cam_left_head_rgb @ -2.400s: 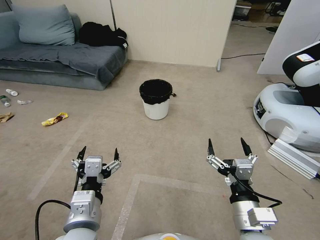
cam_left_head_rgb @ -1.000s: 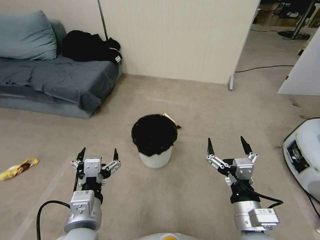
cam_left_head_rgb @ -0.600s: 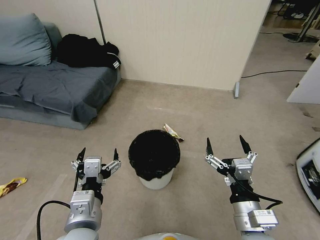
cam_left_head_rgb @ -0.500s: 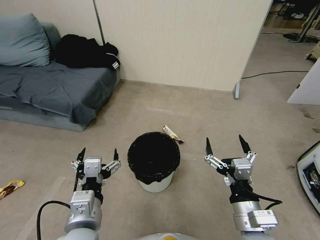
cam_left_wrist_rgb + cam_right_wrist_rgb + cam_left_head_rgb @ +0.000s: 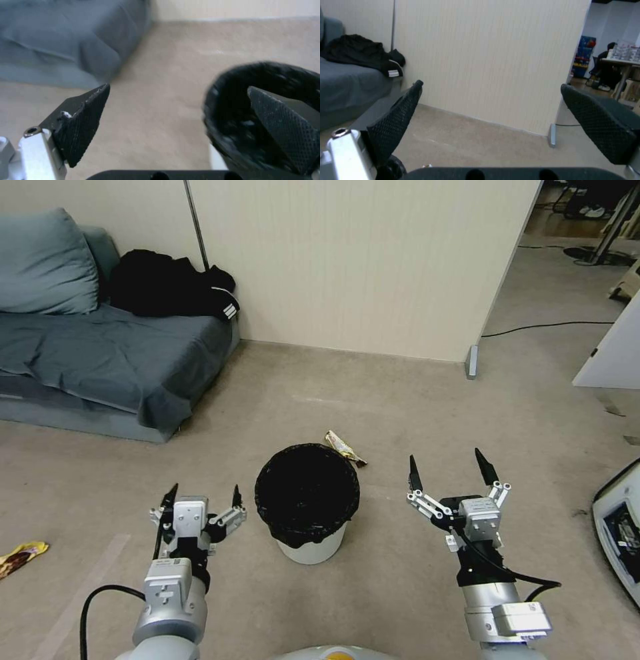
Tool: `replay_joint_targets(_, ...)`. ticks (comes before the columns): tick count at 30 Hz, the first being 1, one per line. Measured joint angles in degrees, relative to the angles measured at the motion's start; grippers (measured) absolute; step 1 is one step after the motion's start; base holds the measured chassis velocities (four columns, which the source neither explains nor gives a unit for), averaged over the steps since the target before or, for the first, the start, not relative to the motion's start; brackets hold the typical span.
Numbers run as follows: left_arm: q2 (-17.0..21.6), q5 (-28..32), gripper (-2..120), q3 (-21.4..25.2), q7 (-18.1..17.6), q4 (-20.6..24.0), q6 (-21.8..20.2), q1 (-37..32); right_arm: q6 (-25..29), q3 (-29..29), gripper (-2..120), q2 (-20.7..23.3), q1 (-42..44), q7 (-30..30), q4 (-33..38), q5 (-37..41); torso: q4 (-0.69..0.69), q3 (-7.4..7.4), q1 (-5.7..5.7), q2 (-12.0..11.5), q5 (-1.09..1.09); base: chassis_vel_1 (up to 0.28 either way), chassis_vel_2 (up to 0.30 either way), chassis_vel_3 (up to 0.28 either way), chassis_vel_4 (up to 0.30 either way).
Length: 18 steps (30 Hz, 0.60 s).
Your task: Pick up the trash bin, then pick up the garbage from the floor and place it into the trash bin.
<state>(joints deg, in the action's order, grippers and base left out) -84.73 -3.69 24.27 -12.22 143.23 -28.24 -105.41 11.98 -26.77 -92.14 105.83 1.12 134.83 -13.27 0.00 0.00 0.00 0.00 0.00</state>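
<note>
White plastic with a black bag over its rim, the trash bin [image 5: 307, 505] stands upright on the beige carpet, and I place everything else from it. To its left hovers the left gripper [image 5: 203, 500] with fingers spread apart and nothing in them, and to its right the right gripper [image 5: 446, 469], also wide open and empty. Just behind the bin lies a small snack wrapper [image 5: 344, 447], and far to its left a yellow wrapper [image 5: 20, 555] near the grey sofa [image 5: 100, 353].
</note>
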Motion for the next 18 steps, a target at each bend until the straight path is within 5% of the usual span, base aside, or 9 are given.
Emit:
replay_joint_targets(11, 2.43, 16.86, 100, 3.30, 2.82, -0.44, -10.09, 7.34, 0.18, 0.54, 100, 0.00, -1.47, -0.11, -1.75, -0.46, 0.00, 0.00, 0.00, 0.00, 0.01, 0.000, 0.000, 0.000, 0.000)
replay_joint_targets(18, 2.55, 19.53, 100, 4.20, 3.46, -5.30, -11.41, 11.54, -0.09, 0.54, 100, 0.85, -2.84, -0.12, -2.41, 0.26, 0.00, 0.01, 0.00, 0.00, -0.01, 0.000, 0.000, 0.000, 0.000)
